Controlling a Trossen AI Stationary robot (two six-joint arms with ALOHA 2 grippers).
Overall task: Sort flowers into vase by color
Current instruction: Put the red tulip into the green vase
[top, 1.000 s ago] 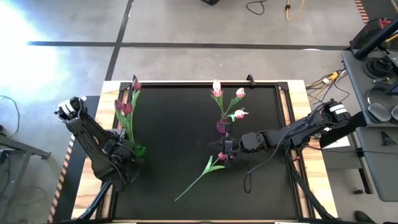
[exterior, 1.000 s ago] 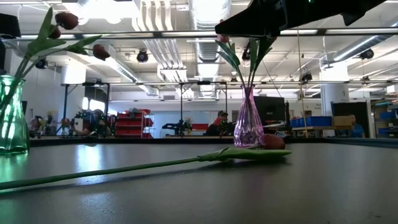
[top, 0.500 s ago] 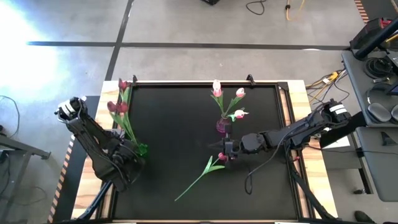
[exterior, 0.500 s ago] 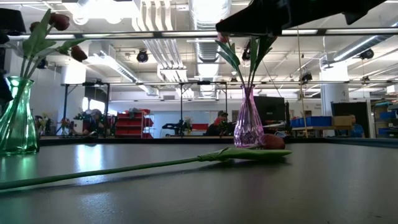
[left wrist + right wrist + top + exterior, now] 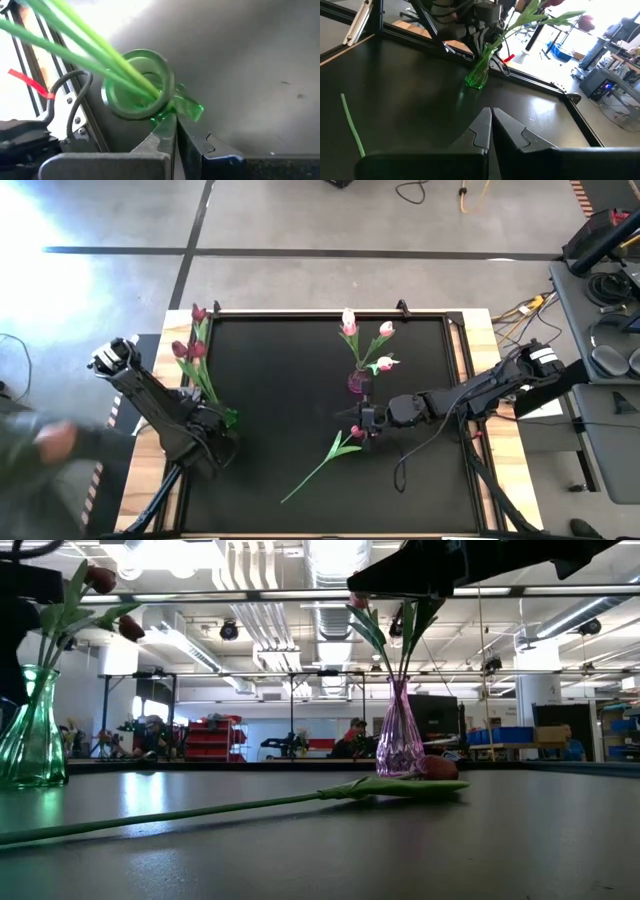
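Note:
A green glass vase with dark red tulips stands at the table's left edge; it also shows in the low view. My left gripper is shut at its rim. A pink glass vase holds pale pink-white tulips. One dark red tulip lies flat on the black table, its head near the pink vase. My right gripper is shut and empty, above that head. My left gripper has its fingertips closed at the near side of the green vase's rim, coming at it from above at a slant. The fingertips hide whether the glass wall lies between them. The vase stands with its base on the table, stems leaning toward the far left.
A blurred person's hand and sleeve show beside the table's left edge. The table has a raised black frame. Cables run along the frame by the green vase. The near half of the black mat has the lying tulip's stem on it.
The green vase has tipped and then stood more upright again in my left gripper's hold. Its tulip heads have swung toward the table's left edge while its base has stayed nearly in place. A person has come into view at the left. My right arm has kept still.

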